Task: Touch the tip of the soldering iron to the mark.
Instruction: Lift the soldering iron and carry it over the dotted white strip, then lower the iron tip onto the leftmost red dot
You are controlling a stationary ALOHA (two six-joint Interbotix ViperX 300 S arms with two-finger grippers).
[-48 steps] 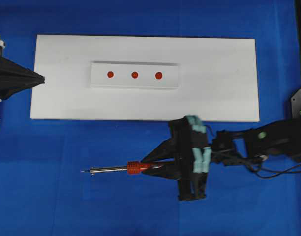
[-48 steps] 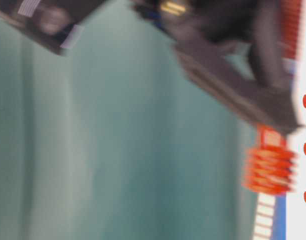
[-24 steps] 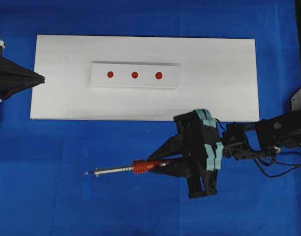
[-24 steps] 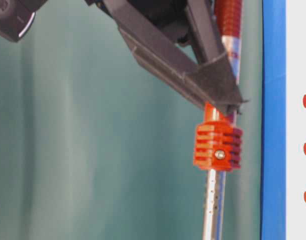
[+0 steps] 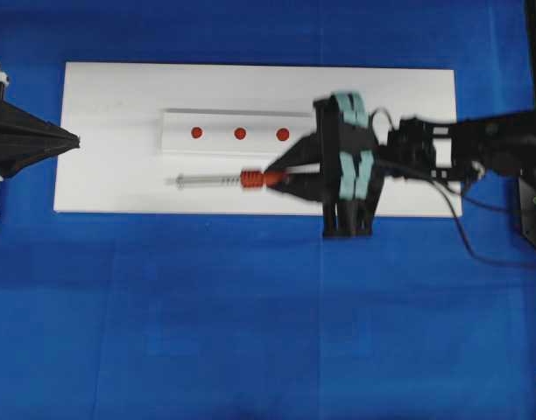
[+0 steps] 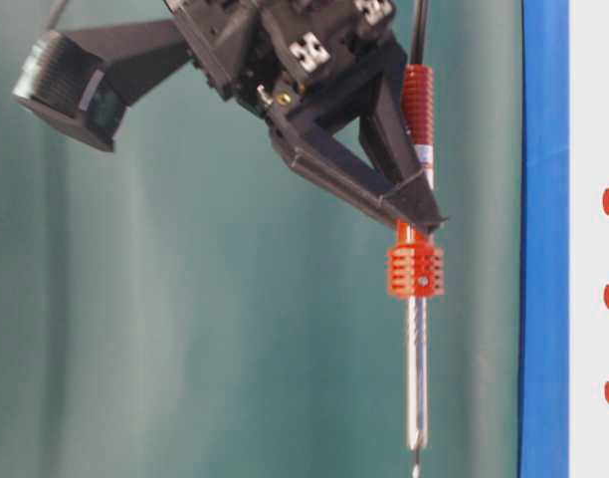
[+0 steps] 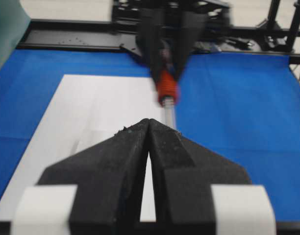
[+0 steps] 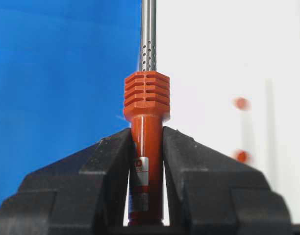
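My right gripper (image 5: 274,175) is shut on the red-orange handle of the soldering iron (image 5: 250,180) and holds it level above the white board (image 5: 110,96). The silver shaft (image 5: 207,181) points left; the tip (image 5: 173,182) is blurred and sits just on the near side of the raised strip (image 5: 176,122). The strip has three red marks (image 5: 240,133). In the right wrist view the gripper (image 8: 146,133) clamps the handle below the ribbed collar (image 8: 146,95). My left gripper (image 5: 75,140) is shut and empty at the board's left end.
A blue mat (image 5: 250,332) surrounds the board. The iron's black cord (image 5: 465,236) trails along the right arm. A black frame (image 5: 535,79) stands at the right edge. The table-level view shows the iron (image 6: 416,358) held clear in the air.
My right gripper has carried the soldering iron from over the blue mat up over the white board, beside the marked strip. The left gripper has not moved.
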